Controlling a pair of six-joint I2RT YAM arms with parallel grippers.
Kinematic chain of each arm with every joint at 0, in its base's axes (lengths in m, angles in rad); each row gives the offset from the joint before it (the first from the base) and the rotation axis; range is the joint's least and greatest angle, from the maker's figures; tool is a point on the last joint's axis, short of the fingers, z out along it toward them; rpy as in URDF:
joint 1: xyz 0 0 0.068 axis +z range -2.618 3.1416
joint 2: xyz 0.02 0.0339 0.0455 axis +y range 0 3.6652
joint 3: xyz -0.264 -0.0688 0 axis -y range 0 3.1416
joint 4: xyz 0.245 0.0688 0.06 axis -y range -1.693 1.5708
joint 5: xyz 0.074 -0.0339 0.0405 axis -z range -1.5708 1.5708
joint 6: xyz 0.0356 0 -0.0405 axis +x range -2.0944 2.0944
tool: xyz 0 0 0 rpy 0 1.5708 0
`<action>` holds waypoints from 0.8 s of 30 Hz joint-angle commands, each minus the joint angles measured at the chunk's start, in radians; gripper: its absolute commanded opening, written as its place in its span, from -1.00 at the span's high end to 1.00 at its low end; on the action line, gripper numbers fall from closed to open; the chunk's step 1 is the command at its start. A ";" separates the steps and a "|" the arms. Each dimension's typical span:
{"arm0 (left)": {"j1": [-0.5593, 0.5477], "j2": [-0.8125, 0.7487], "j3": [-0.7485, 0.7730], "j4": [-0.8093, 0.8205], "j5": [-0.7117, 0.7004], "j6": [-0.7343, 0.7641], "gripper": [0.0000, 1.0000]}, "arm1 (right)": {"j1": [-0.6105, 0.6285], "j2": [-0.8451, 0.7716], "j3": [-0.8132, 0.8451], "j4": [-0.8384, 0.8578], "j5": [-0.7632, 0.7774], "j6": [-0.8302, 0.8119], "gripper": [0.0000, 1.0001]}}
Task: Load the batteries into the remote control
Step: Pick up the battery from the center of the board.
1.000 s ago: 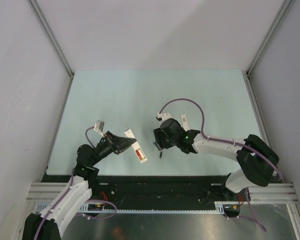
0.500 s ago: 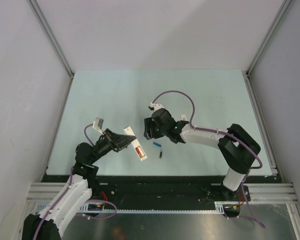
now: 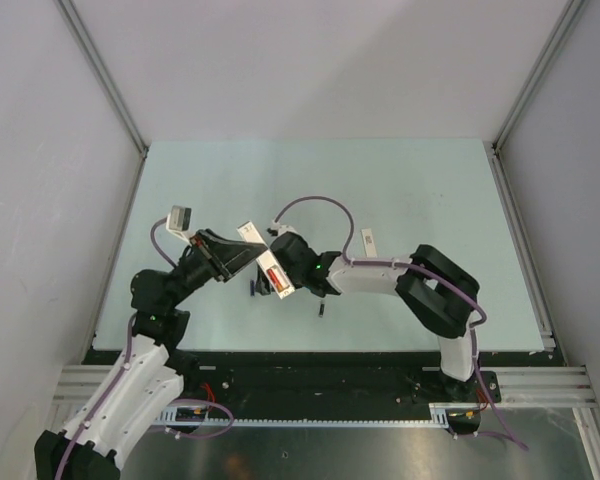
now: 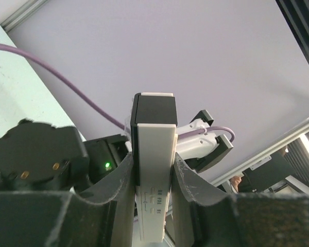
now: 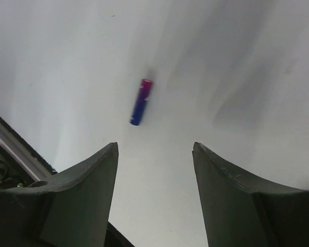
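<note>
My left gripper [image 3: 238, 262] is shut on the remote control [image 3: 267, 266], a slim white bar held tilted above the table with a red battery [image 3: 275, 277] in its open bay. In the left wrist view the remote control [image 4: 154, 154] stands clamped between both fingers [image 4: 124, 177]. My right gripper [image 3: 280, 272] sits low over the table, well below the remote, open and empty. Ahead of its fingertips [image 5: 105, 154] a blue battery with a red end [image 5: 141, 101] lies on the table, the same blue battery [image 3: 253, 290] seen from above. A black battery [image 3: 321, 309] lies in front of the right arm.
A small white cover piece [image 3: 367, 241] lies on the pale green table [image 3: 230, 190] behind the right arm. Grey walls enclose the table on three sides. The black rail [image 3: 320, 365] with both arm bases runs along the near edge.
The right arm swung left from the table's middle toward the remote, and its jaws opened a little wider. The left arm raised the remote, uncovering a battery beneath.
</note>
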 commanded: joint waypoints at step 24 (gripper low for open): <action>-0.016 0.018 0.073 0.031 -0.034 -0.052 1.00 | 0.126 0.340 0.485 -0.415 0.300 0.006 -0.09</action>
